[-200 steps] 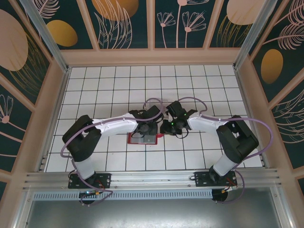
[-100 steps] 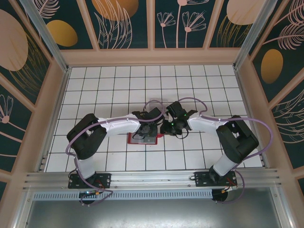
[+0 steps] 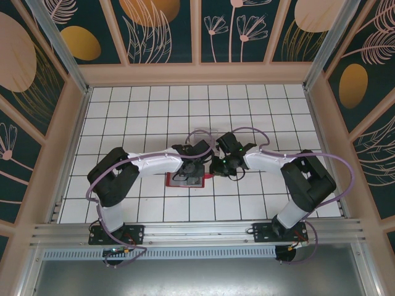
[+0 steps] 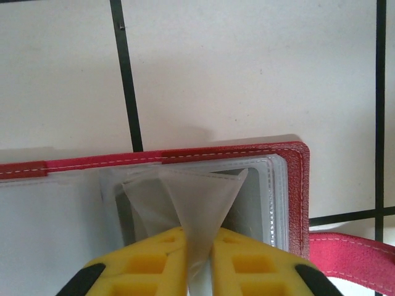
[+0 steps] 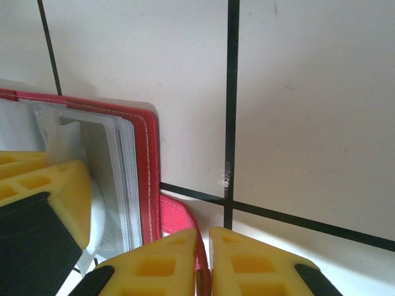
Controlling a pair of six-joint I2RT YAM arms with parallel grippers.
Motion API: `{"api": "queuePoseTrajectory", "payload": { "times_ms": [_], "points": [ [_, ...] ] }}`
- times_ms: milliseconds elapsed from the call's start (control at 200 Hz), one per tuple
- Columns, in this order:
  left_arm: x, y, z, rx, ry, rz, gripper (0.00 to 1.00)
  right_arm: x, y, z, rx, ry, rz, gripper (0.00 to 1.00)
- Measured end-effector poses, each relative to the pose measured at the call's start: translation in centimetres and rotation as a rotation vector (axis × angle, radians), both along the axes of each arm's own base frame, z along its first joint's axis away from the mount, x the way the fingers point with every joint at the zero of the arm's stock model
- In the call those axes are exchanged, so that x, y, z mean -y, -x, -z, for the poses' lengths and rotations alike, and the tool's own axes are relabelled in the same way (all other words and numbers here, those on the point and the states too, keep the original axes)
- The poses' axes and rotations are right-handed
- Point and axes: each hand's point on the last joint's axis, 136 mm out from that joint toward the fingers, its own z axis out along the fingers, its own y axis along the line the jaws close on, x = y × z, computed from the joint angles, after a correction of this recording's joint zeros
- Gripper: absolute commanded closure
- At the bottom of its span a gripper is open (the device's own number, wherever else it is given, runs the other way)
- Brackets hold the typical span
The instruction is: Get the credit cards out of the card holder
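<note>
card holder edge, bare tiles beyond

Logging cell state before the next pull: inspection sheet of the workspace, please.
Surface: white tiled table, black grid lines.
Job's things: red card holder lies open, clear sleeves exposed; credit cards not distinguishable.
Clutter: clear plastic item on the tiles behind the grippers.
Grippers: left gripper pinches a clear sleeve; right gripper closing on the red tab.
Cables: purple cables loop over both arms.
Surroundings: floral wall panels, metal rail at near edge.
</note>
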Motion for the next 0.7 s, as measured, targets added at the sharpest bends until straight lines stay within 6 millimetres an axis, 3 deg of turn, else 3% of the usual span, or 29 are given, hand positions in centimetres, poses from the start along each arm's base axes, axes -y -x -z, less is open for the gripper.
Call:
{"api": "queuePoseTrajectory", "payload": {
  "times_ms": [300, 701],
  "points": [
    [-2.2, 0.4, -0.5, 0.018, -0.086, -0.014, 0.76, 0.4, -0.1, 0.3, 0.005, 0.019, 0.014, 0.94],
    [-6.2, 1.8, -2.5, 0.052, -0.158, -0.039, 0.77, 0.8, -0.3, 0.4, 0.006, 0.033, 0.025, 0.94]
  ]
}}
